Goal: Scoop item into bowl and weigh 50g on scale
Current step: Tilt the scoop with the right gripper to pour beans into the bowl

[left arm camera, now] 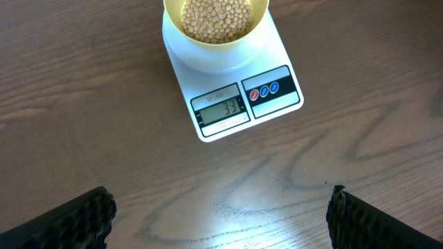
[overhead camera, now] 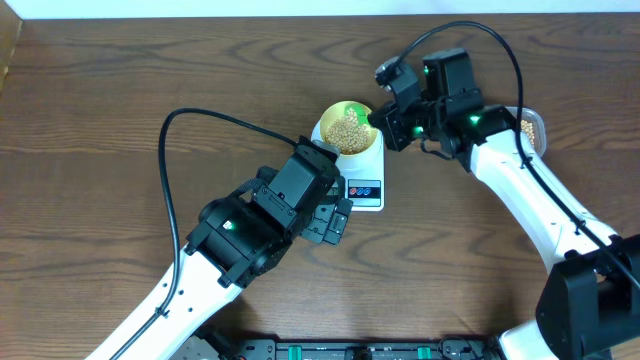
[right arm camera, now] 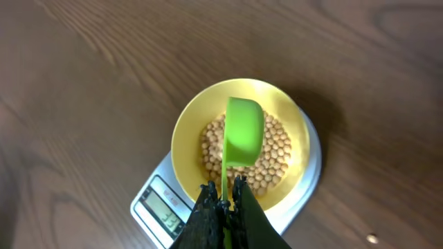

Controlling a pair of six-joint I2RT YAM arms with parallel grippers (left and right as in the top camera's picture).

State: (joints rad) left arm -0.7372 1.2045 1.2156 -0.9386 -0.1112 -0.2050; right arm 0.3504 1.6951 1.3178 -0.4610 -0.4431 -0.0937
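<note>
Yellow bowl (right arm camera: 187, 138) of tan beans (right arm camera: 277, 149) sits on the white scale (left arm camera: 239, 104), display reading 33. The right gripper (right arm camera: 223, 197), clamped on a green scoop (right arm camera: 243, 131) by its handle, holds it tipped over the beans. The left gripper (left arm camera: 221, 211) hangs empty, jaws spread wide, above the wooden table (left arm camera: 83, 104) just in front of the scale.

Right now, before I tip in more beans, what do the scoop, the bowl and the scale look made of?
The green scoop is probably moulded plastic: one uniform bright colour with a soft sheen. The pale yellow bowl looks like plastic or melamine, with a smooth, evenly coloured wall, though glazed ceramic can't be ruled out. The scale appears to have a plastic casing, smooth, white and slightly glossy.
</note>
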